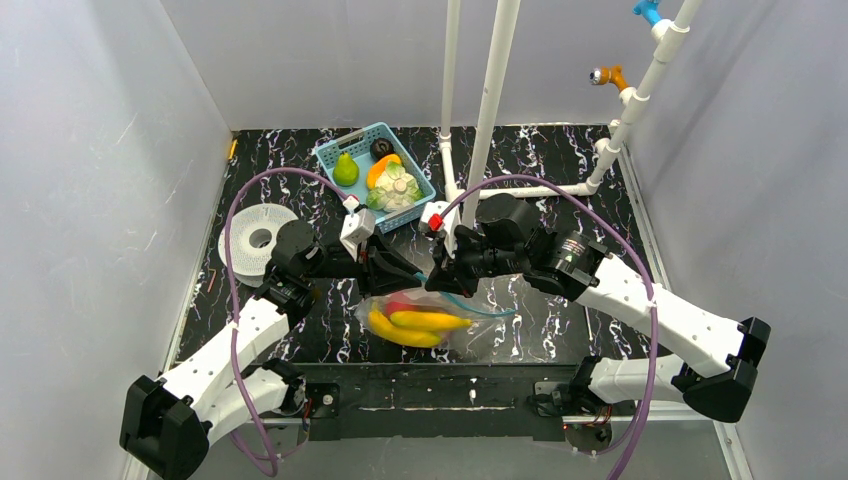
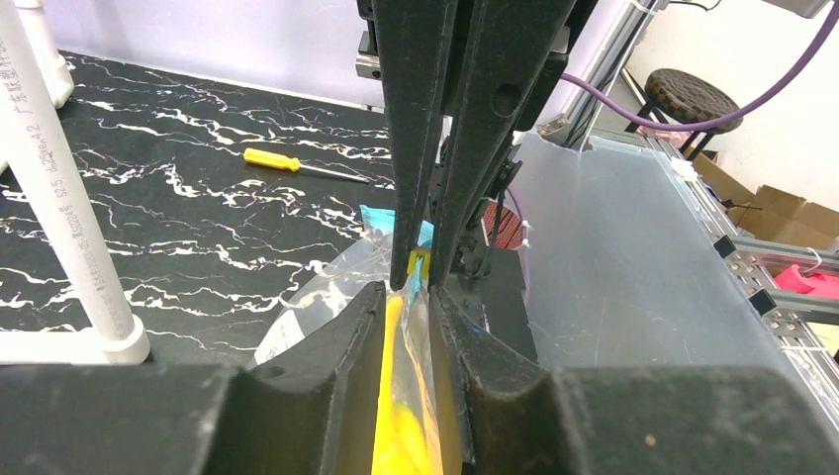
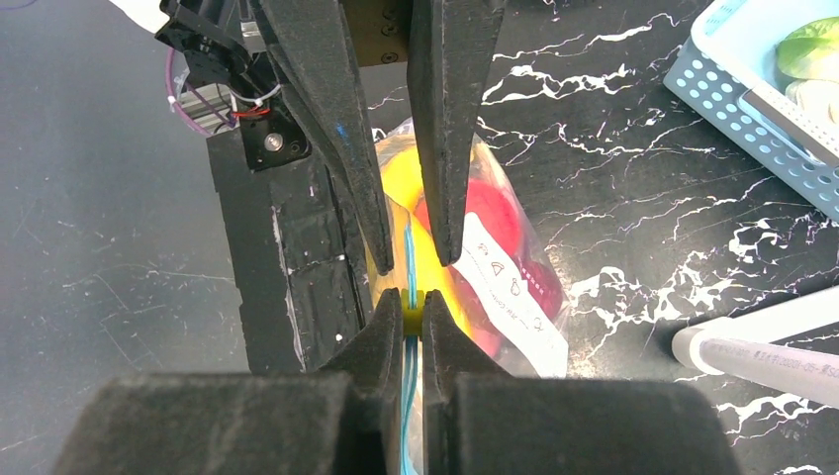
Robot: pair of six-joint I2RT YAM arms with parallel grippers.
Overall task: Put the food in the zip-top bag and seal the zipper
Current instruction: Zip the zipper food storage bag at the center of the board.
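The clear zip-top bag (image 1: 470,335) lies at the table's near middle with two yellow bananas (image 1: 425,322) and a red apple (image 1: 400,305) inside. Its teal zipper (image 3: 410,242) stands on edge between both grippers. My right gripper (image 3: 414,313) is shut on the zipper's small yellow slider (image 2: 419,263). My left gripper (image 2: 411,294) straddles the bag's mouth just behind the slider. Its fingertips (image 3: 379,259) stand a little apart on either side of the strip, so it is open. A banana (image 2: 401,435) shows yellow between them.
A light-blue basket (image 1: 335,155) at the back holds a green pear (image 1: 346,170), a cabbage (image 1: 395,188) and an orange piece. White pipes (image 1: 495,100) rise behind the grippers. A white spool (image 1: 257,238) lies at the left. A yellow screwdriver (image 2: 272,159) lies toward the right wall.
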